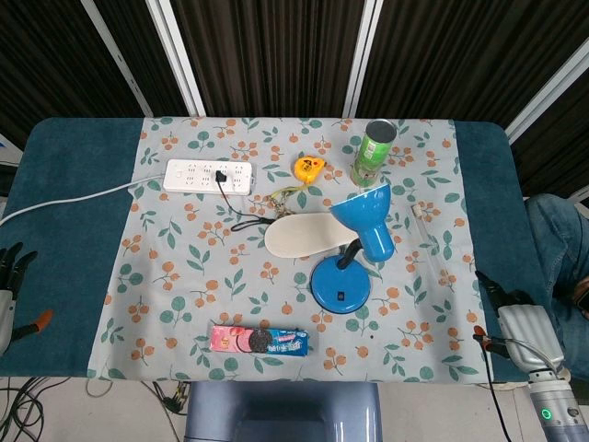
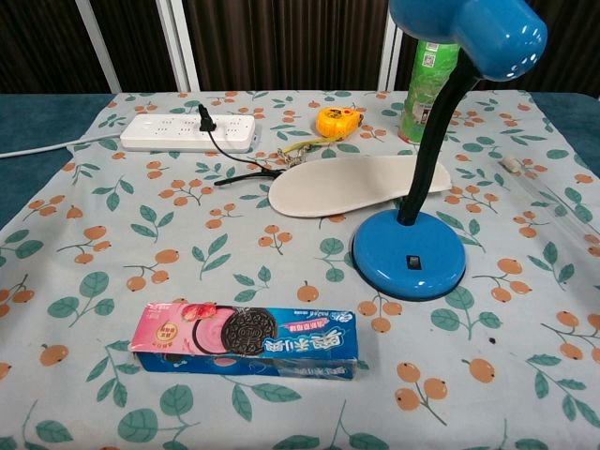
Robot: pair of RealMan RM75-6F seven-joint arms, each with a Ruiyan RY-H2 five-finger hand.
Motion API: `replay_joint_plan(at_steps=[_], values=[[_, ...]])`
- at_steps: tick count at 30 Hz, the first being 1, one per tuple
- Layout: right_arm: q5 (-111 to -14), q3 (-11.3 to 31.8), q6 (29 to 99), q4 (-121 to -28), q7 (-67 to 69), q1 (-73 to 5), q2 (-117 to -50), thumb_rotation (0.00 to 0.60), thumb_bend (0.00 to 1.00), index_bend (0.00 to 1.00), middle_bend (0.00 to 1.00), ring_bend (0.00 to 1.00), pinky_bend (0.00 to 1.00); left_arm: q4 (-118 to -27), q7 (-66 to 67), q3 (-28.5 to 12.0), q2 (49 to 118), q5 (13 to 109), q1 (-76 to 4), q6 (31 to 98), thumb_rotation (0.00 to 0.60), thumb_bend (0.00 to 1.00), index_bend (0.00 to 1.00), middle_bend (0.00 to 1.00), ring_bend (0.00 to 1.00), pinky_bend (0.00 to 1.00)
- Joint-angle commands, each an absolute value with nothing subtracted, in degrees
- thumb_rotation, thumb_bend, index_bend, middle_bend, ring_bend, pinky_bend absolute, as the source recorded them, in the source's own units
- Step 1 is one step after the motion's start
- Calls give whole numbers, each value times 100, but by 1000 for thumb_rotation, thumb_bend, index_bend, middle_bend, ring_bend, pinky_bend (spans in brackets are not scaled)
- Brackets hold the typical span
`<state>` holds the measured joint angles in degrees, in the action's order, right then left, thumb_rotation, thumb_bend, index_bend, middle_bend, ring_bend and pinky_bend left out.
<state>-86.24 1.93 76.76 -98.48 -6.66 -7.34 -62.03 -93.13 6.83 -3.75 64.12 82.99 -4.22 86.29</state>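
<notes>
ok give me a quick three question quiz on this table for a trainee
1. True or false: the right hand holds the cookie pack.
2. What lies partly behind the blue lamp? A) a white insole B) a book C) a plate
3. Fill in: a black cable is plugged into the white ____.

Key: 1 false, it hangs at the table's right edge with nothing in it. 2 A, the insole. 3 power strip.
</notes>
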Motion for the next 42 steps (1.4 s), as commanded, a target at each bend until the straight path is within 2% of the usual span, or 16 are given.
replay_joint_plan(at_steps=[1, 9, 17, 42], values=[[-8626, 113, 7002, -9852, -370, -1088, -6235, 600, 528, 28, 467, 643, 432, -9323, 688, -377, 6407, 8290, -428, 8615, 600, 161, 117, 7, 0, 57], [-8429, 178, 6320, -9802, -711, -1526, -6595, 600, 590, 24, 602, 685, 558, -9331, 684, -380, 6401, 8280, -425, 8616, 600, 161, 117, 7, 0, 57], [-7896, 291, 5677, -9828, -1105, -1920, -6962, 600, 594, 14, 606, 688, 649, -9334, 668, -391, 6392, 8241, -438, 8577, 600, 161, 117, 7, 0, 57], [-7421, 259, 5266, -9889, -1809, -2443, -7861, 600, 594, 13, 606, 688, 832, -9381, 710, -420, 6366, 8125, -433, 8550, 600, 162, 117, 7, 0, 58]])
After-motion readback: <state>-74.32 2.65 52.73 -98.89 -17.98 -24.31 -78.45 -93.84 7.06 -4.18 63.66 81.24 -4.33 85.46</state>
